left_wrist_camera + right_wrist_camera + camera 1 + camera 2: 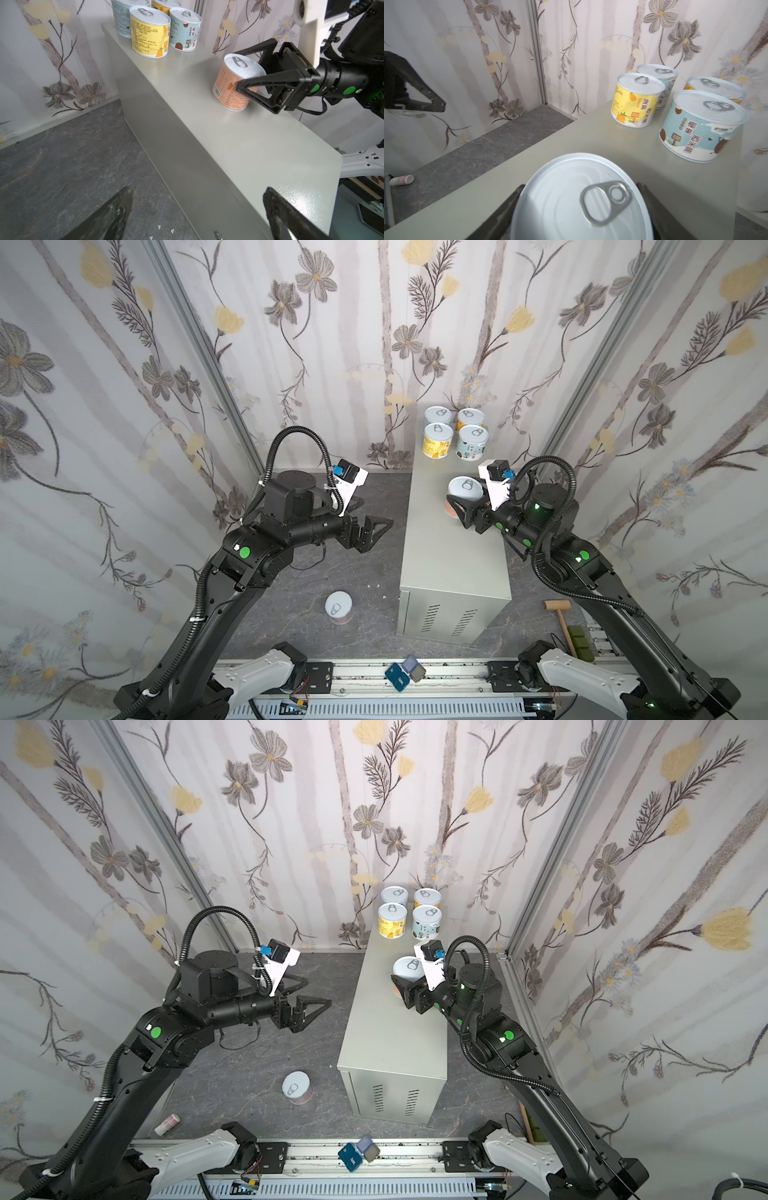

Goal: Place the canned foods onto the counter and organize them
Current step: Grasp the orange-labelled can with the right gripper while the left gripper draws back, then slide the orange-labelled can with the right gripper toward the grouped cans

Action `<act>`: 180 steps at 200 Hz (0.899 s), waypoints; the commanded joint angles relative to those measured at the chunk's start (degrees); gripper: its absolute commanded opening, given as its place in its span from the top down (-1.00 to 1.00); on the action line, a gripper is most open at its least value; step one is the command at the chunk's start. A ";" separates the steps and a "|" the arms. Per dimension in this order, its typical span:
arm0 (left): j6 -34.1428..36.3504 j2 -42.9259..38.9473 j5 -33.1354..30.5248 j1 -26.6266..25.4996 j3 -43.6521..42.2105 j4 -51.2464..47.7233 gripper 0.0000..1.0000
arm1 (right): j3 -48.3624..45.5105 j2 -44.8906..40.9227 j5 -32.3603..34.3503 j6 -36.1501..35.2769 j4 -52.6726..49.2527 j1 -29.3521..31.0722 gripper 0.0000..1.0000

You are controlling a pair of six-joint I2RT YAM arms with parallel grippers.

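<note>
Floral wallpaper (365,315) covers the three walls that close in the worktop (453,556), a long light grey metal cabinet with vent slots on its near end. The paper shows grey flowers, pale yellow blooms and thin dark stems over broad greyish vertical stripes on white. Aluminium posts mark the two back corners, the left post (196,331) well left of the worktop and the right post (604,348) just right of its far end. Around the worktop lies a dark grey marbled floor (291,622) with pale veins. The light is soft and even; a mild sheen (299,199) shows on the worktop's near end.
</note>
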 commanded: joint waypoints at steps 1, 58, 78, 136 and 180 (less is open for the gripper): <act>-0.50 -0.79 -0.60 0.26 -1.20 2.89 -1.00 | 0.45 1.49 1.07 -0.53 3.40 -2.53 -0.53; -1.94 -1.07 0.43 0.57 -3.03 5.05 -1.00 | 3.20 6.90 0.68 -0.04 6.66 -6.42 -0.60; -1.91 -1.02 0.30 0.50 -3.13 5.08 -1.00 | 3.43 7.04 1.36 0.08 7.18 -6.56 -0.74; -2.04 -0.36 0.84 0.76 -3.57 6.00 -1.00 | 1.08 3.22 2.16 1.56 7.09 -6.56 -0.96; -2.97 -0.05 1.68 0.72 -5.19 7.67 -1.00 | -0.45 2.45 2.98 2.29 7.20 -6.56 -0.98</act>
